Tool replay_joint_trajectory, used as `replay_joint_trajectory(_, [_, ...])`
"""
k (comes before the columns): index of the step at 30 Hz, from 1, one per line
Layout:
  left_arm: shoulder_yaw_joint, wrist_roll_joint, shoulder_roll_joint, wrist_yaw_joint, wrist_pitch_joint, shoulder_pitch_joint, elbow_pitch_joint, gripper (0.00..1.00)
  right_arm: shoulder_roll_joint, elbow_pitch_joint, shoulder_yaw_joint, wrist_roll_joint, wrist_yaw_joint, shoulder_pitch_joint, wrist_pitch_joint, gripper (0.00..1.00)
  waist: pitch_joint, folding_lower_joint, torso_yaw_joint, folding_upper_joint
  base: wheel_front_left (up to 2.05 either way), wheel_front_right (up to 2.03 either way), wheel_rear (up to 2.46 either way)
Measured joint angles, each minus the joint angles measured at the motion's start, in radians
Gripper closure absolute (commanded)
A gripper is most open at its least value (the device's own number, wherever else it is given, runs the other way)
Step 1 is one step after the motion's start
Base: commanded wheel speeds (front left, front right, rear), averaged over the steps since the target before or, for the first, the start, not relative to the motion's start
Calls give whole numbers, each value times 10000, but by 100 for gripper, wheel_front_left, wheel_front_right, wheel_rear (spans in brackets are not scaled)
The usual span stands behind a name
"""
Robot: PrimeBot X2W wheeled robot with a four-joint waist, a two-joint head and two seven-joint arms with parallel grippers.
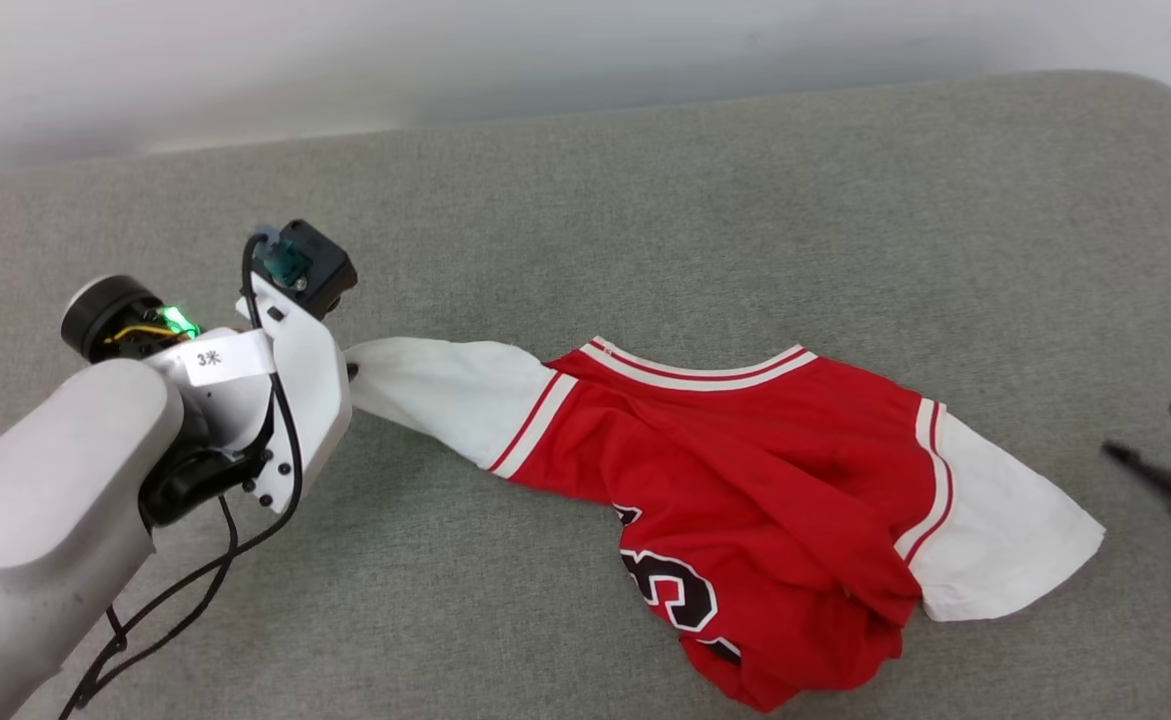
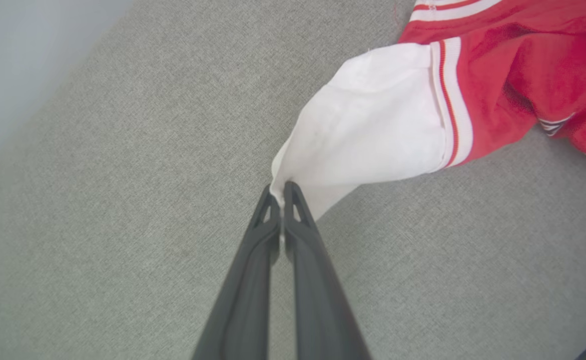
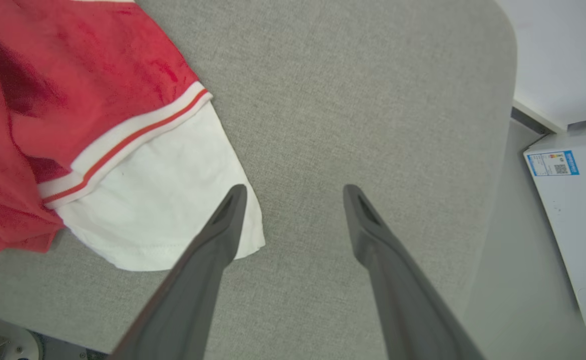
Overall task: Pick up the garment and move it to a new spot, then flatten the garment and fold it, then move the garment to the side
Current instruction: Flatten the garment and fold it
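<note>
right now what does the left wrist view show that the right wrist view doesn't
Left wrist view: the left pincer shut on the edge of one white sleeve, and a bit of black lettering. Right wrist view: the right pincer open beside the other sleeve, and a white box with a blue label past the grey cushion. Both: the red shirt on that cushion.

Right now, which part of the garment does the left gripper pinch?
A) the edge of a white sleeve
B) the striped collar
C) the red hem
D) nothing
A: the left gripper is shut on the edge of a white sleeve of the garment.
</note>
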State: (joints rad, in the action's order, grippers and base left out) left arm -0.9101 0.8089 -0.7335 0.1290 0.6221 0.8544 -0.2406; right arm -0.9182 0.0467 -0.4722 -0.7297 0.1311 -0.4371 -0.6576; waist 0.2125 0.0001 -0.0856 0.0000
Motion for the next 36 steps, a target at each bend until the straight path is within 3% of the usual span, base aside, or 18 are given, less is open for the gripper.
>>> replay_joint_trajectory(3, [-17, -136, 0, -2, -10, 175, 157, 100, -105, 341, -656, -489, 0, -261, -957, 0, 174, 0, 94, 0, 0, 0, 0])
replay_joint_trajectory(6, [-44, -219, 54, -2, -6, 323, 278, 100, -69, 882, -1009, -742, 0, -555, -1237, 0, 379, -1, 196, 0, 0, 0, 0])
replay_joint_trajectory(14, [-31, -330, 178, -2, -98, 722, 483, 100, 648, 2368, -1956, -953, -2, -780, -581, 0, 990, 0, 482, 0, 0, 0, 0])
replay_joint_trajectory(20, [-58, -328, 221, -2, -270, 744, 441, 100, 719, 3026, -2871, -1223, -25, -1087, -117, 0, 1173, -2, 573, 0, 0, 0, 0])
replay_joint_trajectory(21, [-58, -318, 215, -2, -290, 742, 412, 100, 717, 3074, -3018, -1266, -23, -1169, 35, 17, 1161, -2, 562, 0, 0, 0, 0])
replay_joint_trajectory(22, [-67, -309, 215, -2, -336, 730, 382, 100, 713, 3126, -3162, -1266, -23, -1221, 198, 100, 1130, -2, 550, 0, 0, 0, 0])
replay_joint_trajectory(29, [-100, -290, 171, -2, -947, 484, 247, 100, 750, 3302, -3781, -1411, -2, -1824, 1722, 100, 543, -1, 472, 0, 0, 0, 0])
replay_joint_trajectory(36, [132, -263, -65, -4, -1825, 285, 721, 100, 259, 3051, -3745, -1569, -2, -2247, 3131, 100, -402, -1, 449, 0, 0, 0, 0])
